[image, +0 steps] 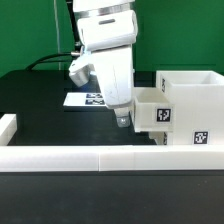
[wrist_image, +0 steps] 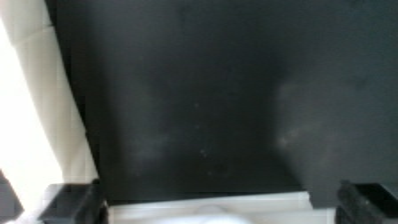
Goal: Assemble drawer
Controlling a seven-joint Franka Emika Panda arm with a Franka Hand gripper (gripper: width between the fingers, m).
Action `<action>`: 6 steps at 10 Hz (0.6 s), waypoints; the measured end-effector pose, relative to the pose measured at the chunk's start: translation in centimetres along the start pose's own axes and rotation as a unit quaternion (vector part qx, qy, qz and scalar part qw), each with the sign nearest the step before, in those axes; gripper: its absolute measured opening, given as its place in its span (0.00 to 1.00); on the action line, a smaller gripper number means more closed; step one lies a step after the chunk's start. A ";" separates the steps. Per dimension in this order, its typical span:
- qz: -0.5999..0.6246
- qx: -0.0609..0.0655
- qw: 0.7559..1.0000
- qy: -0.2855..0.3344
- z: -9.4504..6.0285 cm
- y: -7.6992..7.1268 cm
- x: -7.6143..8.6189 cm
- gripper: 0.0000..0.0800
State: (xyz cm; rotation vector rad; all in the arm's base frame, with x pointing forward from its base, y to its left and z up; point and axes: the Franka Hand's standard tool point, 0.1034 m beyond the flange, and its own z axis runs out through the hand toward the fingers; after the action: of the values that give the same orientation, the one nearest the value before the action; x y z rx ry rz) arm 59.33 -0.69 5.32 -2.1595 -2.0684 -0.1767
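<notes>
The large white drawer casing (image: 196, 92) stands at the exterior view's right, with tags on its front. A smaller white tray (image: 160, 115) with a tag sits against the casing's left side. My gripper (image: 123, 122) hangs low just left of the tray's left end. In the wrist view its two dark fingers (wrist_image: 68, 204) stand wide apart on either side of the tray's white end (wrist_image: 214, 212), where a small rounded bump like a knob shows. I see a thin dark gap at each finger, so the gripper (wrist_image: 217, 205) looks open. The second tray is partly in view below the first.
The marker board (image: 88, 98) lies on the black table behind the arm. A low white wall (image: 90, 158) edges the table's front, with a piece at the left (image: 8, 126). It also shows in the wrist view (wrist_image: 32, 110).
</notes>
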 end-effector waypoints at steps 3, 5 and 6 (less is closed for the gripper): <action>-0.015 0.005 1.000 -0.014 0.3 0.3 1.8 0.81; -0.022 0.007 1.000 -0.013 0.6 0.3 3.2 0.81; -0.024 0.009 1.000 -0.012 0.7 0.3 3.8 0.81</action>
State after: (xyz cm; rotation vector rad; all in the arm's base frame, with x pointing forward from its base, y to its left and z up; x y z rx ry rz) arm 59.82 3.20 5.29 -2.1136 -2.1279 -0.1389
